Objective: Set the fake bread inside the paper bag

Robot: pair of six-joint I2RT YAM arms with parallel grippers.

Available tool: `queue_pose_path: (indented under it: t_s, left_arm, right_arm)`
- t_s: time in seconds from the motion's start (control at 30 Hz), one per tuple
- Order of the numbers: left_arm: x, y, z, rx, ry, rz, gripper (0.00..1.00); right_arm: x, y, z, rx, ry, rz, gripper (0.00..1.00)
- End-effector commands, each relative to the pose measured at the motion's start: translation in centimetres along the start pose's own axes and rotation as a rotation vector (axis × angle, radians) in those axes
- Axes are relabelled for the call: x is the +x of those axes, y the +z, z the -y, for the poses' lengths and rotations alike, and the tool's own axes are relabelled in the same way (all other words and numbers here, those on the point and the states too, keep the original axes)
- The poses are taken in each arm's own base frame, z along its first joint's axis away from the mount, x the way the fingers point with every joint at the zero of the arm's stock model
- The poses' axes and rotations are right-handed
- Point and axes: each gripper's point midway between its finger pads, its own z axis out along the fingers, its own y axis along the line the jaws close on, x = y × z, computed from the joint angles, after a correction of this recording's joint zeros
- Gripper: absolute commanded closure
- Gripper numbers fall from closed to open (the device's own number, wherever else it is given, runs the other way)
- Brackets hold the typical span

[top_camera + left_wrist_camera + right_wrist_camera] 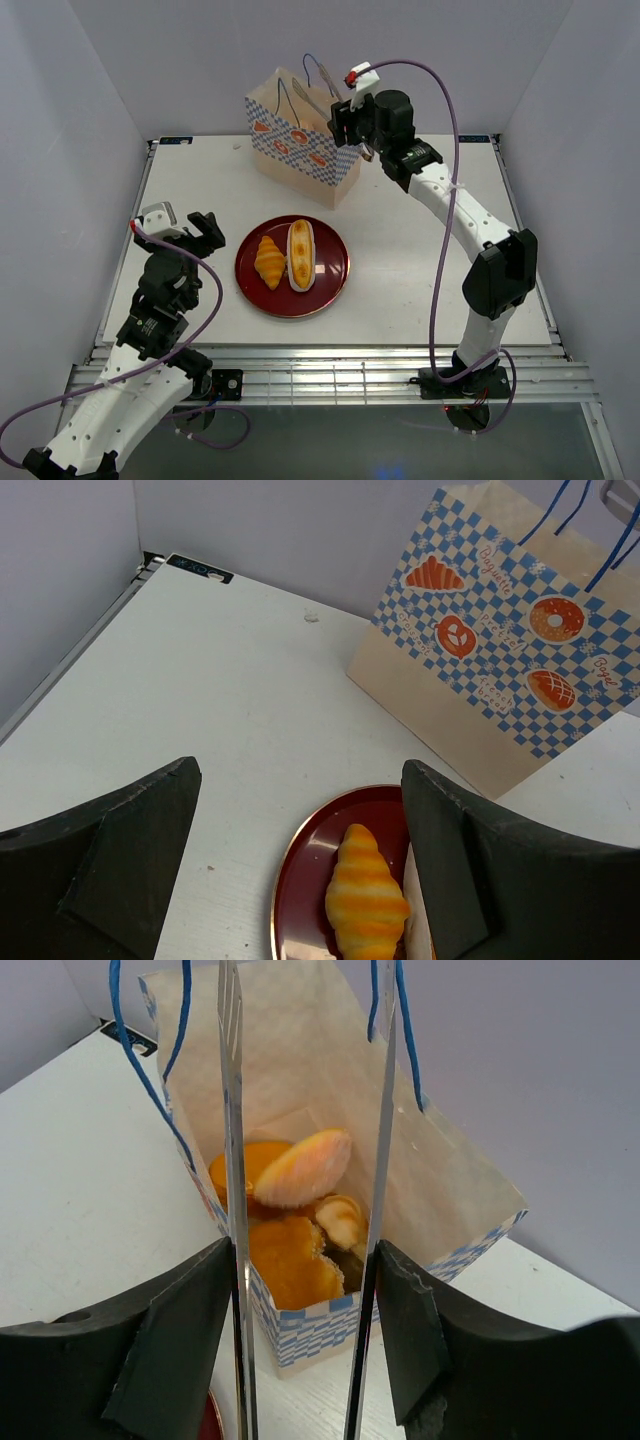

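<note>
- The left end effector hangs wide open and empty near the dark red plate, on the side away from the paper bag.
- The plate holds two pieces: a croissant and a cream-topped loaf; the left wrist view crops the loaf.
- The right end effector, part open, holds metal tongs over the bag; only its wrist view shows about four pastries inside, overlapping.

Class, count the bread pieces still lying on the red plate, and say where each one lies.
2. A croissant lies on the left half of the plate; an oblong cream-topped loaf lies just right of it, near the middle.
</note>
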Motion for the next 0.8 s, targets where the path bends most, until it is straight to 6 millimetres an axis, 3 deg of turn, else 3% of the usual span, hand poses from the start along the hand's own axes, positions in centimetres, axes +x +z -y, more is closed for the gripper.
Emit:
queue_pose_path:
  t_s: [0.0, 0.3, 0.5, 0.53, 0.57, 0.63, 0.67, 0.73, 0.77]
  left_arm:
    - [0.2, 0.1, 0.3, 0.016, 0.010, -0.007, 0.08]
    - [0.5, 0.2, 0.6, 0.026, 0.015, -0.017, 0.08]
    - [0.8, 0.3, 0.5, 0.019, 0.025, -0.024, 0.08]
    - [0.8, 0.3, 0.5, 0.019, 0.024, -0.024, 0.08]
    - [0.8, 0.3, 0.5, 0.019, 0.026, -0.026, 0.08]
    - [0.9, 0.4, 0.5, 0.019, 0.028, -0.027, 0.08]
    - [1.0, 0.4, 0.6, 0.019, 0.030, -0.029, 0.08]
    - [1.1, 0.4, 0.6, 0.019, 0.035, -0.032, 0.08]
    - [0.9, 0.4, 0.5, 0.015, 0.033, -0.028, 0.08]
  right_arm:
    - [-5.1, -1.2, 0.0, -0.031, 0.021, 0.120, 0.37]
    - [-5.5, -4.7, -1.4, -0.107, 0.001, 0.138, 0.37]
    - [-5.1, -8.7, -1.8, -0.112, 0.003, 0.149, 0.37]
    - [-5.8, -10.1, -1.9, -0.112, 0.001, 0.172, 0.37]
    - [-3.8, -10.3, -2.0, -0.110, 0.010, 0.140, 0.37]
    - [-3.9, -12.4, -2.2, -0.113, 0.006, 0.161, 0.37]
    - [-1.4, -12.7, -2.5, -0.121, 0.008, 0.117, 0.37]
    - [-1.1, -14.8, -2.5, -0.106, 0.007, 0.132, 0.37]
    - [2.0, -15.2, -2.3, -0.084, 0.017, 0.079, 0.37]
